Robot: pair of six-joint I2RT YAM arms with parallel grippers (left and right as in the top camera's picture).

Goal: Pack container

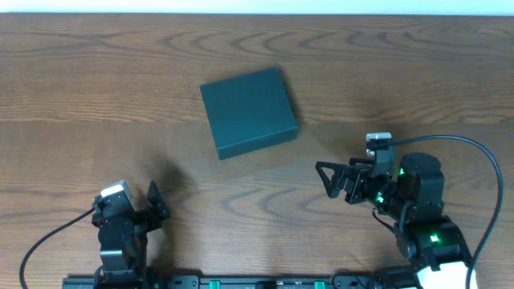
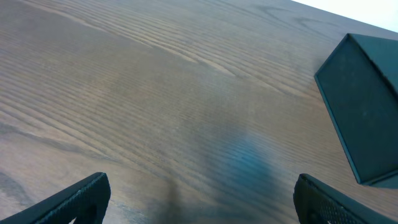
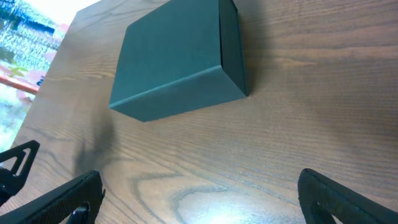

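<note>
The container (image 1: 249,112) is a dark teal box with its lid shut, lying flat on the wooden table (image 1: 96,96) near the middle. It also shows at the right edge of the left wrist view as the container (image 2: 367,106), and large ahead in the right wrist view as the container (image 3: 177,62). My left gripper (image 1: 157,205) is open near the front left, well short of the box and holding nothing. My right gripper (image 1: 325,180) is open in front of the box's right corner, also holding nothing. Bare wood lies between the fingers of the left gripper (image 2: 202,186) and of the right gripper (image 3: 199,177).
Both arm bases stand at the table's front edge, with a cable (image 1: 482,160) looping round the right arm. The table's left edge (image 3: 56,56) shows in the right wrist view, with bright clutter beyond it.
</note>
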